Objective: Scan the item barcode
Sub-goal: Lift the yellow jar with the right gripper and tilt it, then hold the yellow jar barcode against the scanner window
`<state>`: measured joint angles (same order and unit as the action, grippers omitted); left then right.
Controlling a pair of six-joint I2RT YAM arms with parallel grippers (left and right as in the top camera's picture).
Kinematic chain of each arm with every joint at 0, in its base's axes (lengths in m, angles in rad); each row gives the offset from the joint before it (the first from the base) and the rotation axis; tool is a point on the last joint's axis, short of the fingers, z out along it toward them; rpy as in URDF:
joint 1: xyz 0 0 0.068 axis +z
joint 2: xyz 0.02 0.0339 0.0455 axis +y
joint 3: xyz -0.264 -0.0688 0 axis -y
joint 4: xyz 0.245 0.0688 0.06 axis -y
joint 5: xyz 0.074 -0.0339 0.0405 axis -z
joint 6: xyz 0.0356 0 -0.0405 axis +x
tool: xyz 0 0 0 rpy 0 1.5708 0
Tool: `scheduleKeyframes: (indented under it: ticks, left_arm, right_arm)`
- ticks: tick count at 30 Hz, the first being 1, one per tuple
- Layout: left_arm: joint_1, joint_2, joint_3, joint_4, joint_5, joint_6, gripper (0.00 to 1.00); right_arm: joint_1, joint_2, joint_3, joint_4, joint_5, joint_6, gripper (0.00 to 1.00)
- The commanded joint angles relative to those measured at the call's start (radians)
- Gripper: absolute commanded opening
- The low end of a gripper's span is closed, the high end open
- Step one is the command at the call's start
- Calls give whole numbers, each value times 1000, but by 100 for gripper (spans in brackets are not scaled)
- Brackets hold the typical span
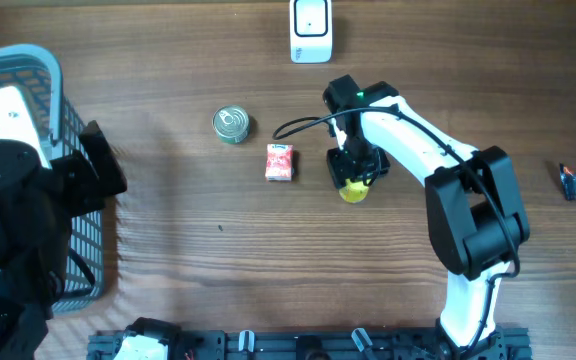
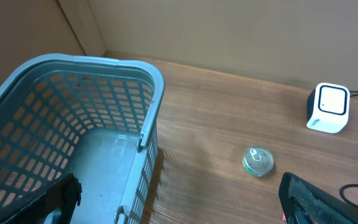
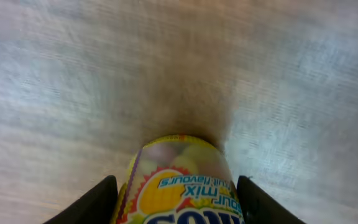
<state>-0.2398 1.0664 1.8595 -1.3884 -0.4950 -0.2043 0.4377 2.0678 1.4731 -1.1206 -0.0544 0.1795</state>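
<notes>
Brown wood-grain bench (image 1: pixel 218 250) carries everything. On it the right arm's fingers (image 3: pixel 98 202) stand one on each side of a yellow sweets tube (image 3: pixel 179 186), close against its flanks; whether they already press it I cannot tell, since the wrist view is blurred. The right gripper (image 1: pixel 356 170) hangs straight over the tube, which sits near the middle of the bench; a red packet (image 1: pixel 281 162) is just beside it at nine o'clock, a tin can (image 1: pixel 232 124) farther off at ten o'clock; the white scanner (image 1: pixel 311 30) stands well apart at about eleven o'clock, by the far edge. The step in hand looks to be the grasp. To do it well, I judge, the fingers should bite squarely across the round body, firm enough that it cannot roll or twist; the barcode shows in no view, so the printed side should stay free to be turned toward the scanner; lift straight up, clear of the red packet, before swinging. The left gripper (image 2: pixel 182 208) hangs over the grey basket (image 2: pixel 148 81) at the nine o'clock edge, fingers wide apart and empty.
</notes>
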Motion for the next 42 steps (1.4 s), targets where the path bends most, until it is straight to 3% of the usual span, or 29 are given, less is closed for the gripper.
scheduleKeyframes:
  ticks: [1, 14, 17, 24, 26, 28, 37, 39, 40, 42]
  left_arm:
    - [7, -4, -31, 4, 12, -18, 100]
    - [7, -4, -148, 6, 77, -171, 100]
    - [7, -4, -148, -5, 80, -171, 100]
    - [7, 8, -148, -16, 80, -171, 100]
    - [7, 10, -148, -16, 80, -171, 100]
    - [7, 10, -148, -16, 80, -171, 100]
    - [7, 10, -148, -16, 79, -171, 100]
    - [7, 10, -148, -16, 74, -171, 100]
    - [7, 10, -148, -15, 39, -171, 100]
    - [7, 8, -148, -16, -21, -171, 100]
  right_arm:
    - [4, 49, 0, -42, -77, 60, 45]
    - [4, 49, 79, -416, -910, 164, 47]
    - [4, 49, 79, -491, -934, 161, 45]
    - [4, 49, 79, -491, -934, 160, 44]
    - [4, 49, 79, -485, -933, 156, 36]
    - [1, 49, 79, -353, -928, 138, 30]
    - [-128, 49, 188, 221, -917, 163, 31]
    - [-147, 49, 235, 435, -698, 161, 31]
    - [-144, 49, 235, 571, -440, 160, 31]
    - [-129, 50, 235, 713, -192, 121, 31]
